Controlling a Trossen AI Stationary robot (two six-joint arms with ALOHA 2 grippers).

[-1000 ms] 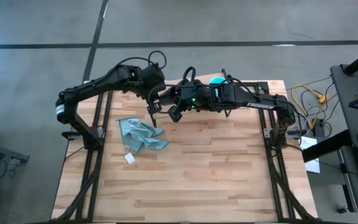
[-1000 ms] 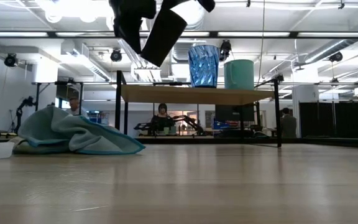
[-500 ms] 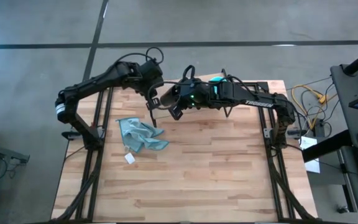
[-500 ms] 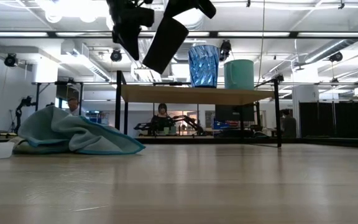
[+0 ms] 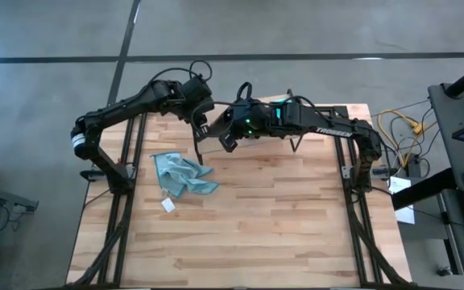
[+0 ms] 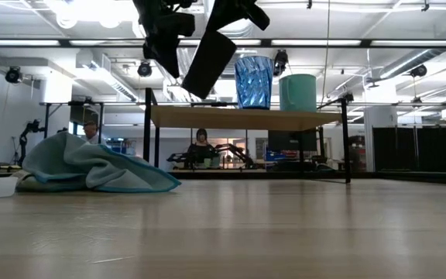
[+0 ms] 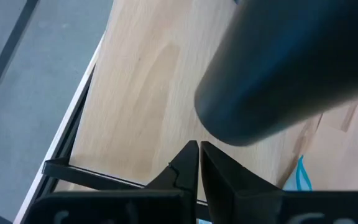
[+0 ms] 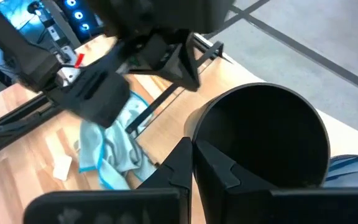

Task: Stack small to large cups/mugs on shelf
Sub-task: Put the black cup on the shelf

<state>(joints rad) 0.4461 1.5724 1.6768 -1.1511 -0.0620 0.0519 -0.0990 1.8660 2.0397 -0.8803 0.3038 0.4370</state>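
Observation:
My right gripper (image 8: 192, 155) is shut on the black cup (image 8: 260, 140) and holds it tilted in the air near the shelf's left end (image 6: 207, 62), above the height of the shelf board (image 6: 238, 118). The blue glass cup (image 6: 253, 81) and the teal mug (image 6: 297, 91) stand upright on the shelf side by side. My left gripper (image 7: 198, 152) is shut and empty. It hangs just to the left of the black cup (image 5: 202, 122), and I see no contact between them. My right gripper pinches the black cup's wall at the rim (image 8: 194, 138) between its two fingers. Whether one finger is inside the mouth is hidden by the gripper. The cup is lifted clear and tilted, its bottom lower and toward the table's left (image 6: 196, 81).
A light blue cloth (image 5: 182, 173) lies crumpled on the table's left half, with a white tag (image 5: 167, 205) beside it. The shelf stands on thin black legs (image 6: 146, 136) along the table's far edge. Bare tabletop (image 5: 280, 217) stretches toward the near edge.
My right gripper has moved the black cup a little lower and toward the table's far edge, keeping it tilted. My left gripper has drawn back slightly toward the far edge and stays shut.

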